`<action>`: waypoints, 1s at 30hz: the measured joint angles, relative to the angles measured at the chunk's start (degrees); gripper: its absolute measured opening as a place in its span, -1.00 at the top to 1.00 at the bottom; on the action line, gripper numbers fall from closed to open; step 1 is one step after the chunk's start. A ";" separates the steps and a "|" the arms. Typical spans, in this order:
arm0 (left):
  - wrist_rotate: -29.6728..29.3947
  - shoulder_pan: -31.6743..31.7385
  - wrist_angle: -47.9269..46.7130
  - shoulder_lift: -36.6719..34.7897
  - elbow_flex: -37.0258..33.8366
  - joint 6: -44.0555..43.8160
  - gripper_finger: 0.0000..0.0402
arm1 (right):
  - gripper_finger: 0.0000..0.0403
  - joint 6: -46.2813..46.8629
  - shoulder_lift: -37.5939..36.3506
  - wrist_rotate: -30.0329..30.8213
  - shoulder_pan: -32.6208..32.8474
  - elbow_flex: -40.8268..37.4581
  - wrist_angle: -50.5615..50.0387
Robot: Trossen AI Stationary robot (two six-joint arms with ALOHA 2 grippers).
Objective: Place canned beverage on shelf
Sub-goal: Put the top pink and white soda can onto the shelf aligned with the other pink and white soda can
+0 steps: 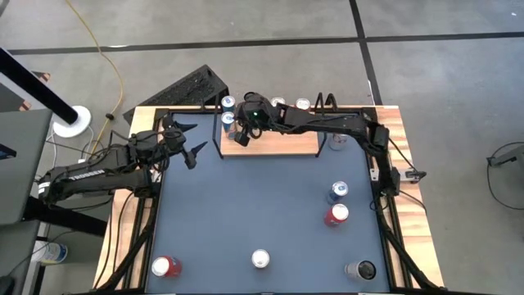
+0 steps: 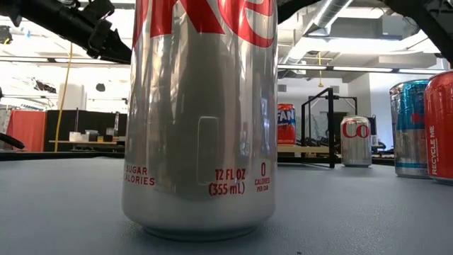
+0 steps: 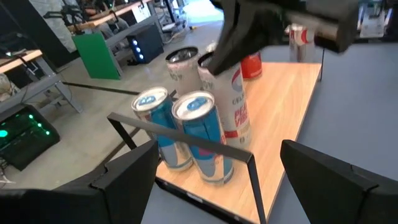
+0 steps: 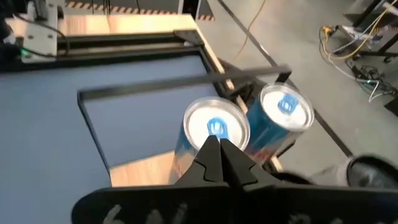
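Nearest your low camera stood a silver can (image 2: 198, 120) on the desk (image 1: 246, 205). Your right end effector (image 4: 219, 149), pressed together, hovered over blue cans (image 4: 214, 127) on the shelf (image 1: 278, 143); your left end effector (image 1: 190, 141) stood spread beside it.

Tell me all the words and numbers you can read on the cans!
"12 FL OZ (355 mL)", "0 CALORIES PER CAN", "SUGAR", "ALORIES": big silver can.
"FAN": red can on the shelf.
"Co": small silver can.
"RECYCLE ME": red can at the edge.
Blue can lettering: too blurred.
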 joint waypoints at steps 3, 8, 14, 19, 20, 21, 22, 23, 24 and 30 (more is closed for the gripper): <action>0.01 0.01 -1.23 0.02 0.00 0.02 -0.63 | 1.00 -0.14 0.12 0.26 -0.02 1.11 -0.95; 0.03 0.01 -2.39 0.02 -0.02 0.02 -0.63 | 1.00 -0.63 0.12 4.47 -0.04 1.14 -1.80; 0.04 0.01 -2.37 0.00 -0.02 0.52 -0.63 | 1.00 -0.43 0.02 4.66 -0.66 1.12 -3.07; 0.04 0.01 -2.39 0.00 -0.02 0.52 -0.63 | 1.00 -0.26 0.02 4.64 -0.85 1.12 -4.02; 0.04 0.01 -2.39 0.02 -0.02 0.52 -0.63 | 1.00 -0.21 0.02 4.63 -0.99 1.12 -4.17; 0.04 0.01 -2.40 0.02 -0.02 0.52 -0.63 | 1.00 -0.20 0.02 4.63 -1.07 1.12 -4.20; 0.04 0.01 -2.43 0.02 -0.02 0.52 -0.63 | 1.00 -0.19 0.02 4.63 -1.09 1.12 -4.33; 0.04 0.01 -2.43 0.02 -0.02 0.52 -0.63 | 1.00 -0.17 0.02 4.63 -1.18 1.12 -4.37; 0.04 0.01 -2.43 0.02 -0.02 0.52 -0.63 | 1.00 -0.17 0.02 4.63 -1.26 1.12 -4.35; 0.04 0.01 -2.45 0.02 -0.02 0.52 -0.63 | 1.00 -0.20 -0.08 4.64 -1.42 1.12 -5.18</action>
